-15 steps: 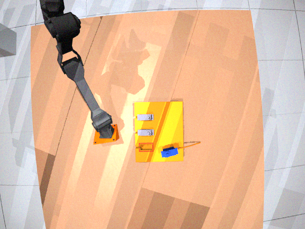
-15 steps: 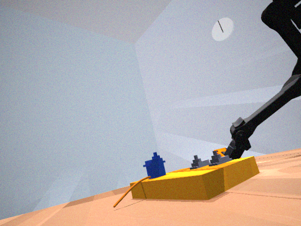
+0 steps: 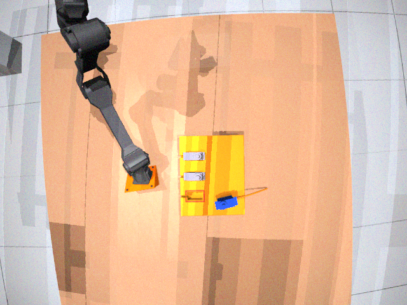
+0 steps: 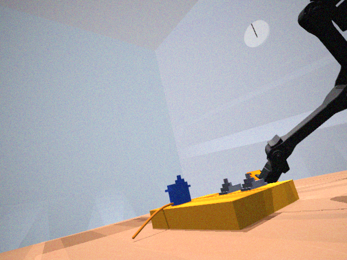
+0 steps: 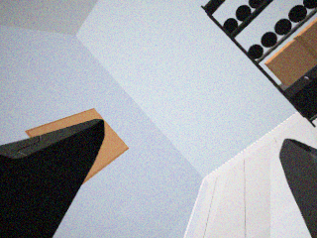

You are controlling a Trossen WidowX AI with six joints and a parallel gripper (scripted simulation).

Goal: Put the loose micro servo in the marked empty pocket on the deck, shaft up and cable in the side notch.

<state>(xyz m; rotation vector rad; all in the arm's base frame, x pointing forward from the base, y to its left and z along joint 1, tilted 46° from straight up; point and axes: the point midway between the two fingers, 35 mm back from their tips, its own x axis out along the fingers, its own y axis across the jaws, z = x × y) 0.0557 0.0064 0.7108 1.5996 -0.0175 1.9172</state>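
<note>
Top view: arm (image 3: 113, 119) angled down, gripper (image 3: 142, 180) open, empty.

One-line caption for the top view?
Open gripper out of view, far from yellow deck; blue servo stands beside the marked pocket.

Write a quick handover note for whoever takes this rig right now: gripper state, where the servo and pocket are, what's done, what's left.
Gripper: jaws wide open, holding nothing, away from the yellow block-shaped deck.
Blue micro servo: upright on the deck, shaft up, orange cable trailing off the edge.
Red-outlined pocket: empty; two grey servos fill the other pockets.
Done: nothing yet.
Left: grasp, seat with cable in the notch, release, move clear.
</note>
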